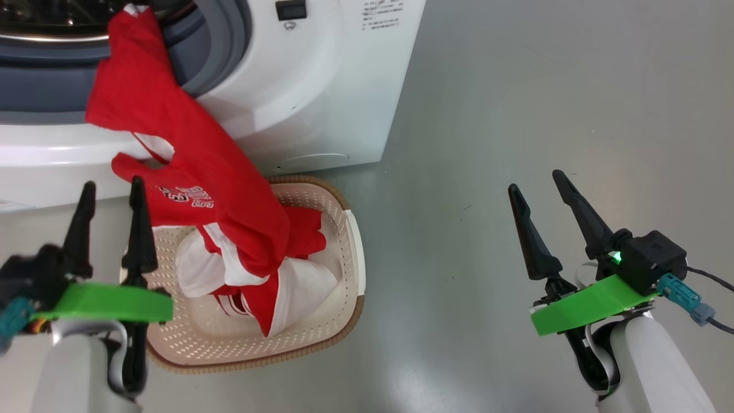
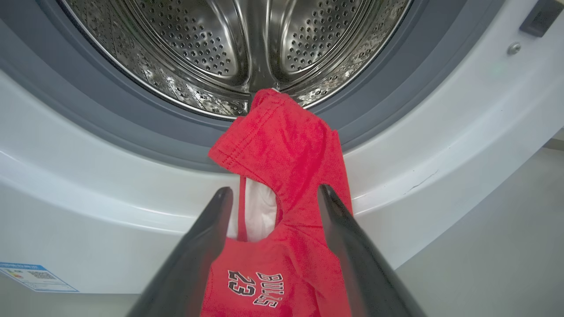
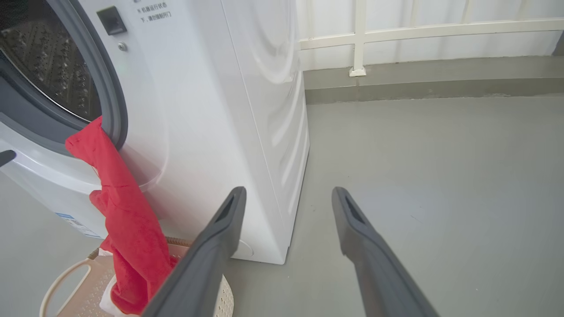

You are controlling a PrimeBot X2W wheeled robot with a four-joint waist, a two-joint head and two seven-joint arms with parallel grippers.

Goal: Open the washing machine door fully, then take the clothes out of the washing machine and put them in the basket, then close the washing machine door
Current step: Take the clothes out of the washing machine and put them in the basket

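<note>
In your head view, the bright red and white soft fabric clothes (image 1: 195,178) hang from the mouth of the big white front-loading washing machine (image 1: 309,86) into the cream perforated plastic basket (image 1: 356,252). Your left gripper (image 1: 113,184) stands spread and empty just beside them. Your right gripper (image 1: 535,181), also spread, holds nothing. Your left wrist view shows the garment's top resting at the lip of the dimpled steel drum (image 2: 198,39). Your right wrist view shows it crossing the grey rubber gasket (image 3: 105,88).
</note>
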